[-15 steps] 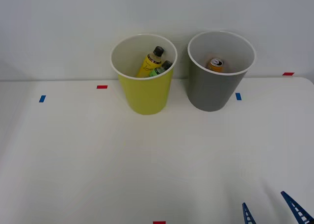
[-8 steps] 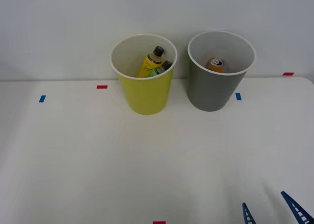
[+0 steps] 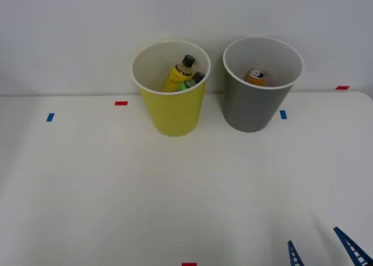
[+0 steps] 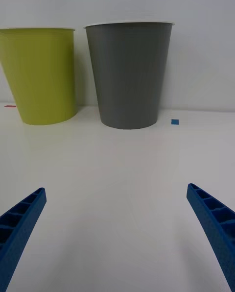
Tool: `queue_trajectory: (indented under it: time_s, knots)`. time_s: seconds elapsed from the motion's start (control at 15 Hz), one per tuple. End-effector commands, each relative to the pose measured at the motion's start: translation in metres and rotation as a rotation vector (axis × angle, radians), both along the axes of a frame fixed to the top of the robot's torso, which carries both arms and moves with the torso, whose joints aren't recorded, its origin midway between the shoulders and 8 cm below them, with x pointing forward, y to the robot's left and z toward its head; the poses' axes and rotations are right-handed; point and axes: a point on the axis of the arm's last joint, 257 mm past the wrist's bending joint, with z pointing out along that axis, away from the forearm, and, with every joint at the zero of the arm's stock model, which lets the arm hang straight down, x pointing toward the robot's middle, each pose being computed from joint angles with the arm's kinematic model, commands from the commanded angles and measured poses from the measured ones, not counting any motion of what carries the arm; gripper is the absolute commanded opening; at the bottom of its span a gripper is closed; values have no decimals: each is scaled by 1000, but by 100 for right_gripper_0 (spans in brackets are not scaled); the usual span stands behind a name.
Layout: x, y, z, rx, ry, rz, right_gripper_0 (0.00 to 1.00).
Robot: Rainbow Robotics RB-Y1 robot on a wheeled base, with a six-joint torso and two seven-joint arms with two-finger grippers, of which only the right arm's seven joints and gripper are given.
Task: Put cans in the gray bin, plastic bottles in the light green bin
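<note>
Blue ribbed fingers (image 4: 19,223) of the right gripper (image 3: 323,251) spread apart, empty. Small orange can (image 3: 256,76), silver top, inside gray bin (image 3: 250,105); yellow and green black-capped bottles (image 3: 179,74) lean inside yellow-green bin (image 3: 173,111).

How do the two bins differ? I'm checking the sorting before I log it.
The light green bin has a yellow-green outside and holds two black-capped bottles, one yellow-labelled and one green. The gray bin is dark gray and holds a single orange can. The green bin stands to the gray one's left. Both are round, tapered, upright, white inside.
</note>
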Motion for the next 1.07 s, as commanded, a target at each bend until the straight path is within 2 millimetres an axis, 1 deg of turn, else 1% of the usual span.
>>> queue_trajectory:
  time_s: [0.07,1.07]
  knots:
    - [0,0,0,0,0,0,100]
    - [0,0,0,0,0,0,100]
